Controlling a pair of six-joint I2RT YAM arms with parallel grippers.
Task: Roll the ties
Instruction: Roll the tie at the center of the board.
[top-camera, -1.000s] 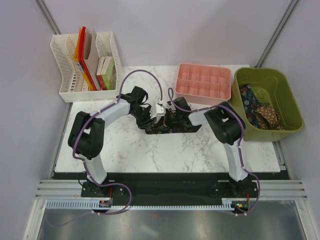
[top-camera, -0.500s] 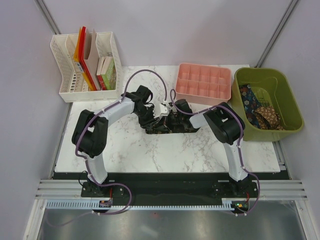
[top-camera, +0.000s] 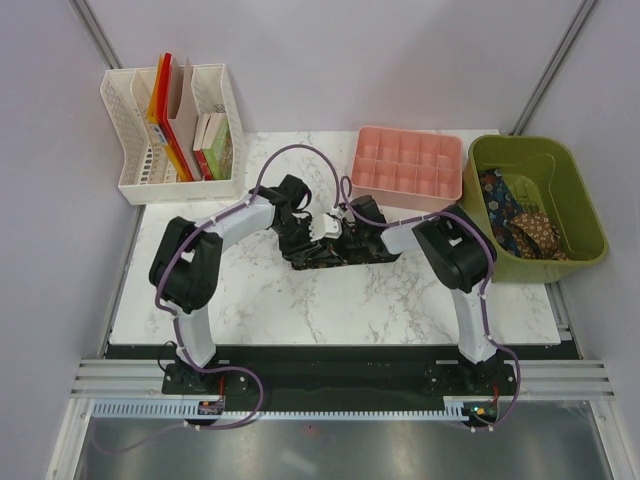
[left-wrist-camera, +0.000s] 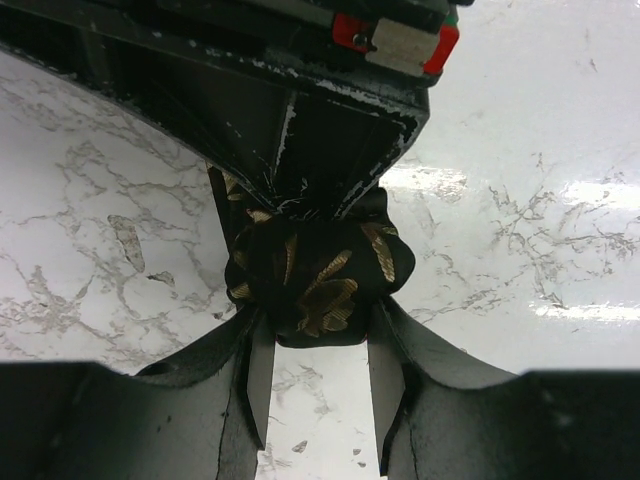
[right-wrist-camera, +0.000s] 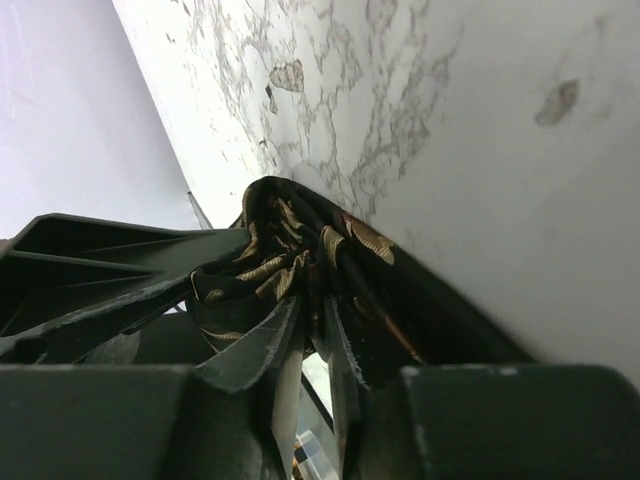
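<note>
A dark tie with gold leaf patterns (top-camera: 350, 259) lies at mid-table, partly rolled into a bundle (left-wrist-camera: 320, 275). My left gripper (top-camera: 312, 238) holds the roll between its fingertips in the left wrist view (left-wrist-camera: 320, 340). My right gripper (top-camera: 342, 234) faces it from the other side (left-wrist-camera: 330, 150). Its jaws stand nearly together, pinching folds of the same tie (right-wrist-camera: 290, 250) at their tips (right-wrist-camera: 315, 310). The two grippers almost touch. Several more patterned ties (top-camera: 522, 218) lie in the green bin.
A pink compartment tray (top-camera: 408, 148) stands right behind the grippers. The green bin (top-camera: 580, 200) is at the right edge. A white file organizer with books (top-camera: 125, 110) is at the back left. The table top (top-camera: 330, 310) is white marble.
My left gripper has shifted a little to the right, closer against my right gripper, with the tie bundle between them. The right arm has barely moved.
</note>
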